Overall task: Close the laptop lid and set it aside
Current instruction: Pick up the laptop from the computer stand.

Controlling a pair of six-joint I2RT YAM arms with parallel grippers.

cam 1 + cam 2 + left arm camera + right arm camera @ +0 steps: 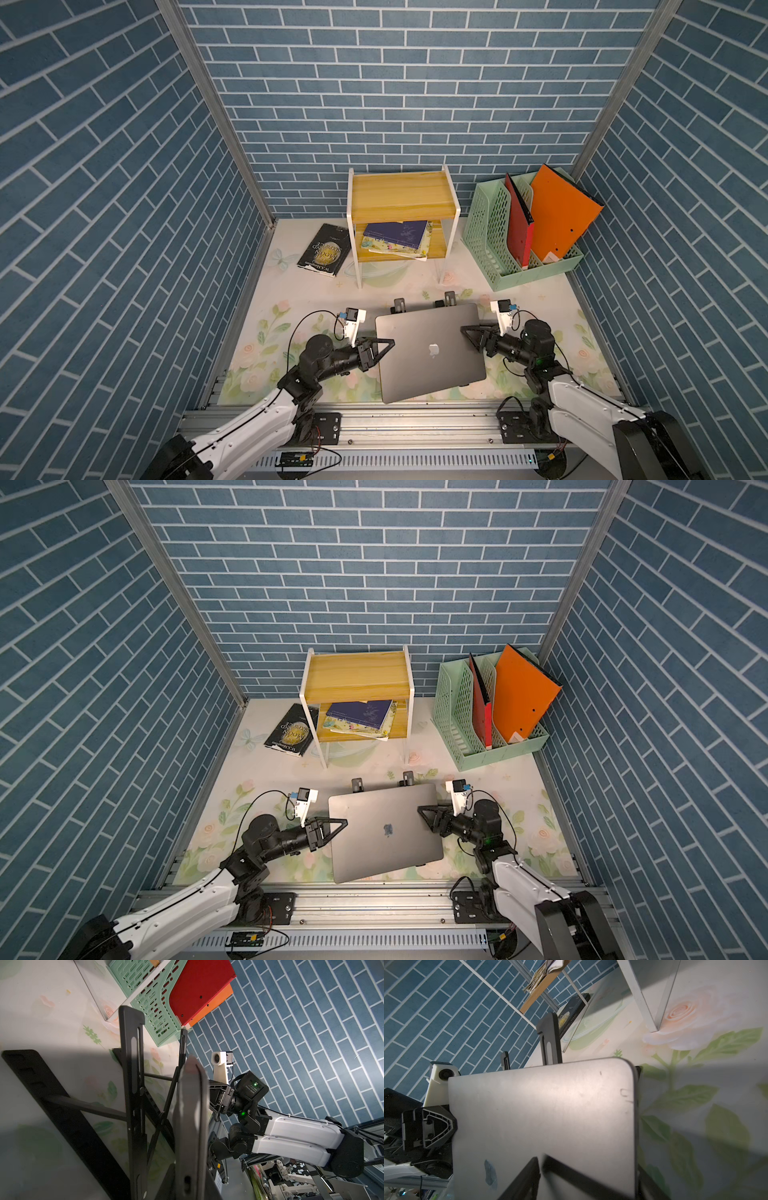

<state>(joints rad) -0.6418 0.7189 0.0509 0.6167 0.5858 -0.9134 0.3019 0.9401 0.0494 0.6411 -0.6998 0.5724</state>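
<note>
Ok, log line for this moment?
laptop lid: closed | laptop: on black stand, not yet set aside | left gripper: jaws shut on laptop's left edge | right gripper: at right edge, grip unclear

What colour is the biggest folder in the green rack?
The folder is orange, and it shows best in a top view.

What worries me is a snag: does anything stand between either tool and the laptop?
Nothing visible does. The left tool is shut on the laptop at one side edge; the right tool reaches over the opposite edge. The black stand lies underneath.
</note>
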